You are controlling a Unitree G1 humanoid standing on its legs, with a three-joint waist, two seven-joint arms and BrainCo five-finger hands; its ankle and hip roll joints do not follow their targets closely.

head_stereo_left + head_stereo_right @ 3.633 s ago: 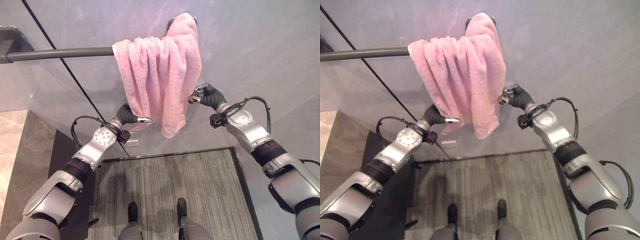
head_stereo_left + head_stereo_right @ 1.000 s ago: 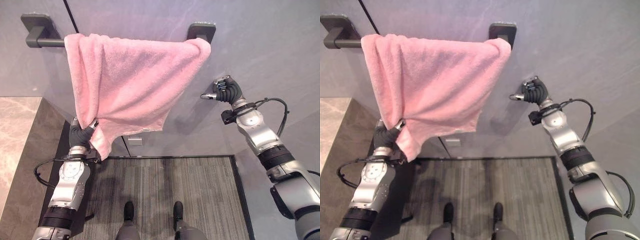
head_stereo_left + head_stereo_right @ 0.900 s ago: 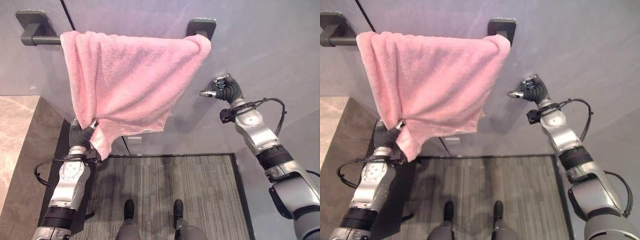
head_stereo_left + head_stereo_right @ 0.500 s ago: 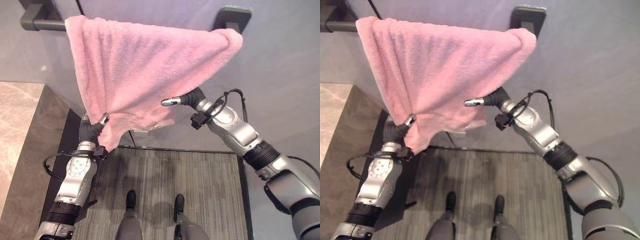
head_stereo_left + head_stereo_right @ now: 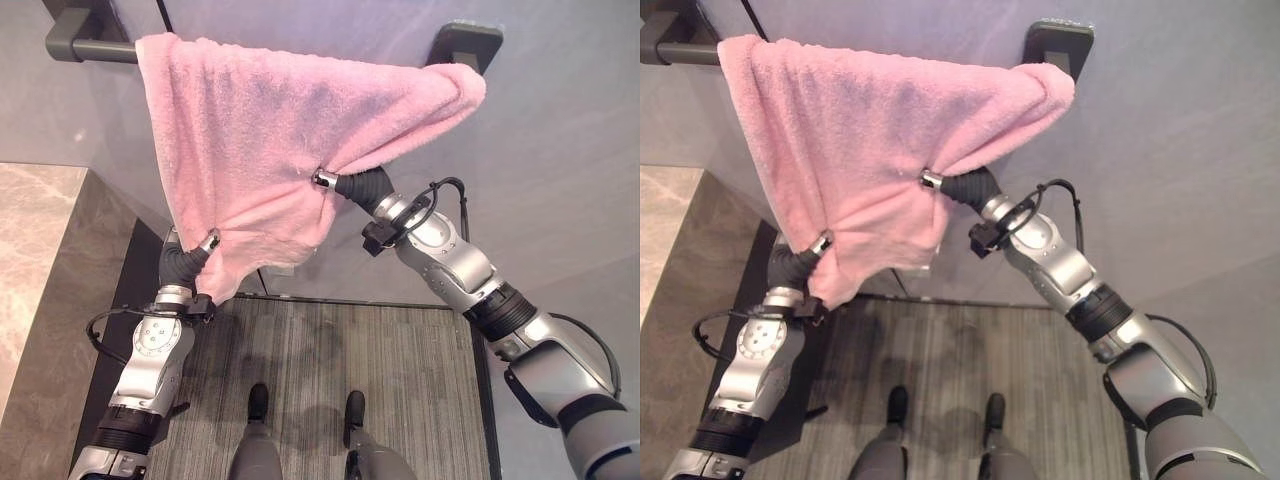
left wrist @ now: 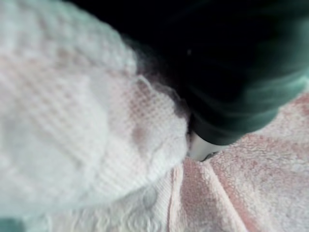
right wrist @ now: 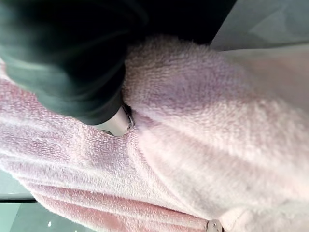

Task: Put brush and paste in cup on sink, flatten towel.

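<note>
Both arms are reaching up: left hand (image 5: 187, 257) is pinching the pink towel (image 5: 260, 130) at lower left (cloth bunched), right hand (image 5: 345, 185) is grasping its centre.

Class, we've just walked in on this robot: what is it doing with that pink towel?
The robot is spreading a pink towel along a dark wall rail. Its left robot hand grips the towel's lower left corner, while its right robot hand pushes into the cloth near the middle, its silver fingertip in plain view on the front. The towel hangs over the rail, spread wide but still slanted and puckered where the right hand meets it, so it is not yet flat.
</note>
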